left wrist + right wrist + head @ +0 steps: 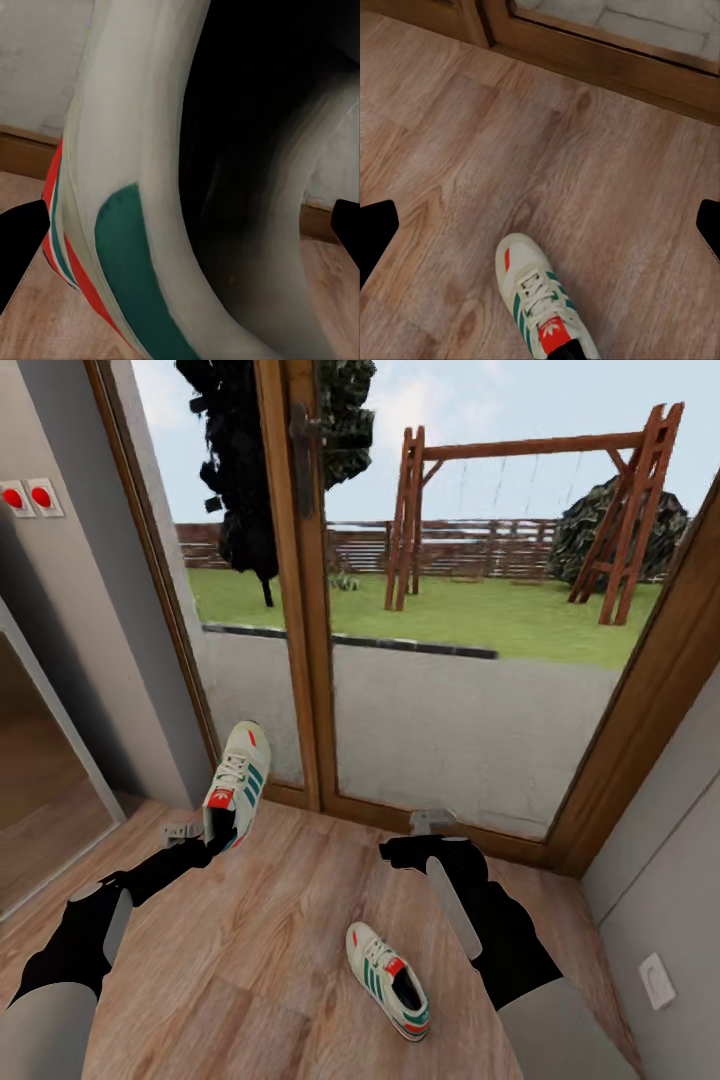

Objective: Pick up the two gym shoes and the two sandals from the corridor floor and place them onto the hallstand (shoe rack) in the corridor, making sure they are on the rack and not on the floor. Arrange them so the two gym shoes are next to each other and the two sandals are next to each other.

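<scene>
Standing at the glass door (pixel 420 610), I see the left gripper (pixel 222 830) clamped on the heel end of one gym shoe (pixel 238 780), which hangs clear of the corridor floor (pixel 270 950) with its toe pointing up and away toward the door frame. The left wrist view brings that held gym shoe (pixel 127 225) right up close: the pale collar, a green panel and red-orange trim sit between the two dark fingertips (pixel 19 240), with the dark opening of the shoe beside them, detail the head view is too far off to give. The second gym shoe (pixel 388 980) lies flat on the planks, nearer the robot, just beside the right forearm and behind the right gripper (pixel 415 852). From the head view I cannot tell how that gripper stands, but the right wrist view shows its fingertips (pixel 376 232) spread wide at either edge with nothing between them but bare floor (pixel 585 172), the lying gym shoe (pixel 540 307) below them, laces and red tongue label plain to see.
</scene>
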Robot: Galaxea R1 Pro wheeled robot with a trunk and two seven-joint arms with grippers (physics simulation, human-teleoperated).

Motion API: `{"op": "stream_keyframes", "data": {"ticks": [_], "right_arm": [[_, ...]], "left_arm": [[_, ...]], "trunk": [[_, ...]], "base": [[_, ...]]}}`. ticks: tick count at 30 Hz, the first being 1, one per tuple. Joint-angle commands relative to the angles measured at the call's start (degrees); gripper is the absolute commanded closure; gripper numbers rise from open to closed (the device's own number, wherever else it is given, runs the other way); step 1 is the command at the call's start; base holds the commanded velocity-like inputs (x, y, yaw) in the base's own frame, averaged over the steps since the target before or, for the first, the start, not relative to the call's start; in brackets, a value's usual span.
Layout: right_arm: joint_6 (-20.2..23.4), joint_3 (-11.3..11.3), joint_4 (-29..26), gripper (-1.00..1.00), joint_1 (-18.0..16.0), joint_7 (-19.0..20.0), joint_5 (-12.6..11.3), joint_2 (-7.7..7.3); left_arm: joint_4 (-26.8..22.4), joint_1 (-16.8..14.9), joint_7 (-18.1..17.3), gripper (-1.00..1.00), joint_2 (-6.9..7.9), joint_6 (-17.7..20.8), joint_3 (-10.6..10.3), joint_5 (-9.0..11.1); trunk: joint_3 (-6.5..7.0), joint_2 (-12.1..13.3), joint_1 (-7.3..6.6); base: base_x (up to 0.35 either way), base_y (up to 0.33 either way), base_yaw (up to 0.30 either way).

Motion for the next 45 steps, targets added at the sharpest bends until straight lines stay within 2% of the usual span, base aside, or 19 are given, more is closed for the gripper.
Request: {"op": "stream_keyframes", "data": {"ticks": [1,8,28,30,33,34,36,37,38,40,41,42,45], "right_arm": [[0.14,0.06,-0.06,-1.0,-0.03,-0.56,-0.59,-0.01],[0.14,0.06,-0.06,-1.0,-0.03,-0.56,-0.6,0.02],[0.15,0.13,0.14,-1.0,-0.03,-0.56,-0.6,-0.02],[-1.16,0.13,0.42,-1.0,-0.03,-0.51,-0.66,-0.03],[-7.4,0.14,1.54,-1.0,-0.03,-0.47,-0.68,-0.04],[-13.17,0.15,4.43,-1.0,-0.03,-0.41,-0.64,-0.04],[-21.23,0.18,10.51,-1.0,-0.03,-0.34,-0.6,-0.04],[-27.23,0.21,16.0,-1.0,-0.02,-0.32,-0.56,-0.04],[-29.21,0.21,17.94,-1.0,-0.02,-0.31,-0.55,-0.04],[-37.31,0.27,25.71,-1.0,-0.03,-0.3,-0.46,-0.04],[-39.29,0.28,27.55,-1.0,-0.03,-0.3,-0.4,-0.04],[-44.47,0.36,32.7,-1.0,-0.03,-0.3,-0.21,-0.04],[-49.66,0.46,39.92,-1.0,-0.03,-0.29,-0.05,-0.04]], "left_arm": [[-0.06,-0.06,-0.37,1.0,-0.05,0.55,0.23,-0.07],[-0.06,-0.06,-0.37,1.0,-0.05,0.55,0.26,-0.07],[-0.06,-0.06,-0.37,1.0,-0.01,0.51,0.17,-0.31],[-0.1,-0.06,-0.37,1.0,0.02,0.48,0.04,-0.56],[-0.13,-0.06,-0.37,1.0,0.09,0.47,-0.08,-0.69],[-0.14,-0.06,-0.37,1.0,0.12,0.48,-0.26,-0.81],[-0.14,-0.07,-0.37,1.0,0.18,0.57,-0.61,-1.33],[-0.16,-0.07,-0.37,1.0,0.17,0.76,-0.85,-1.92],[-0.18,-0.07,-0.37,1.0,0.14,0.86,-0.94,-2.15],[-0.2,-0.09,-0.37,1.0,0.03,1.36,-1.74,-3.15],[-0.21,-0.1,-0.37,1.0,0.0,1.52,-2.15,-3.34],[-0.22,-0.11,-0.37,1.0,-0.11,1.96,-3.9,-3.76],[-0.23,-0.14,-0.37,1.0,-0.17,2.54,-7.62,-4.03]], "trunk": [[-0.05,-0.02,0.02],[-0.05,-0.02,0.02],[-0.05,-0.02,0.02],[-0.05,-0.02,0.02],[-0.05,-0.02,0.02],[-0.05,-0.02,0.02],[-0.05,-0.02,0.02],[-0.05,-0.02,0.02],[-0.05,-0.02,0.02],[-0.05,-0.02,0.02],[-0.05,-0.02,0.02],[-0.05,-0.02,0.02],[-0.05,-0.02,0.02]], "base": [[0.249,-0.203,0.268],[0.122,-0.085,0.116],[0.006,-0.056,0.006],[0.0,0.0,0.0],[0.0,0.0,0.0],[0.0,0.0,0.0],[0.0,0.0,0.0],[0.0,0.0,0.0],[0.0,0.0,0.0],[0.0,0.0,0.0],[0.0,0.0,0.0],[0.0,0.0,0.0],[0.0,0.0,0.0]]}}
